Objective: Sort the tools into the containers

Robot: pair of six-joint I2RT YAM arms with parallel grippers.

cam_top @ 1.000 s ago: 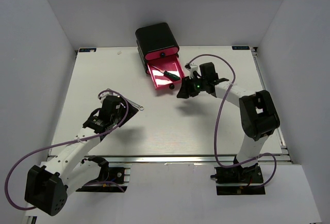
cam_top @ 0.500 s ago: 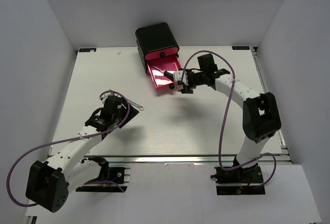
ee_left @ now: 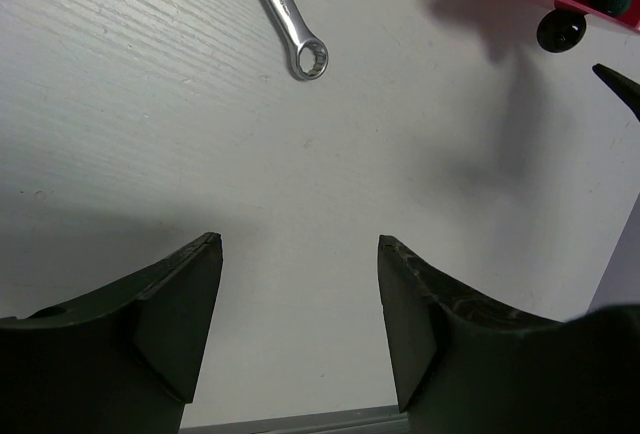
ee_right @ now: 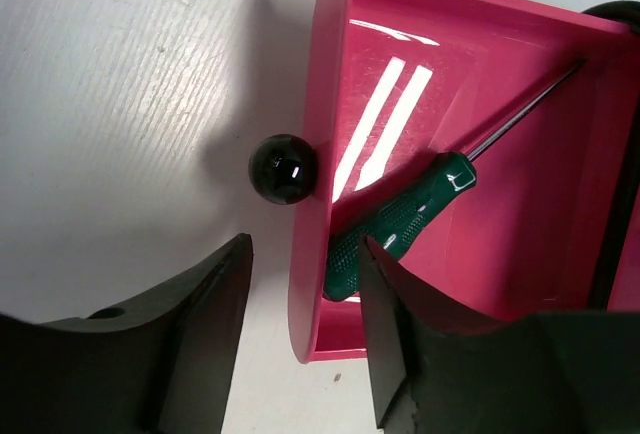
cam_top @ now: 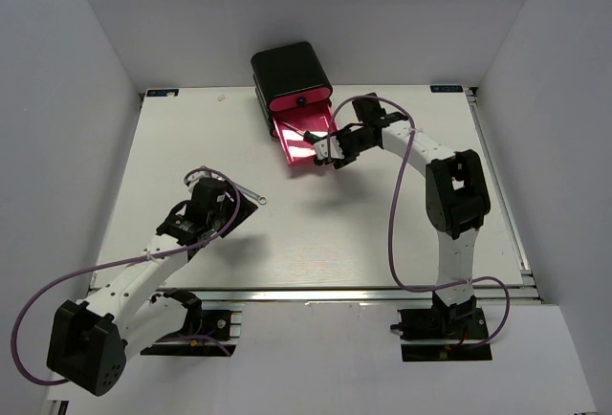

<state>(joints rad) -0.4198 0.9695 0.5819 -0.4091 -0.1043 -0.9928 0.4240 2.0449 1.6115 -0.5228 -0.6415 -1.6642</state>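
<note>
Sorting looks part done from the top view. The black chest (cam_top: 292, 71) stands at the far side of the bench (cam_top: 382, 233) with one pink drawer (cam_top: 290, 152) pulled out, and a screwdriver (cam_top: 310, 135) lies inside it. The right tool (cam_top: 328, 154) hangs at the drawer's front right corner. The left tool (cam_top: 234, 207) sits low over the bench, just beside the silver wrench (cam_top: 251, 192). You see no other screwdrivers here.

In the left wrist view, the left tool (ee_left: 297, 246) has its fingers apart and holds nothing. The wrench (ee_left: 285, 14) lies flat on the bench ahead of the fingers, apart from them, with its ring end nearest.

In the right wrist view, the right tool (ee_right: 305, 249) is also spread and empty. Its fingers straddle the drawer's (ee_right: 315, 104) front wall just below the dark knob (ee_right: 283, 168); you cannot tell whether they touch it. The green-handled screwdriver (ee_right: 400, 219) rests in the drawer, handle in the front corner, shaft pointing toward the back.

This screwdriver seems placed, so the wrench is probably your next pick. Bring the left tool forward, centre the shank between the fingers, and go right down to the bench, since the wrench is thin and flat.
</note>
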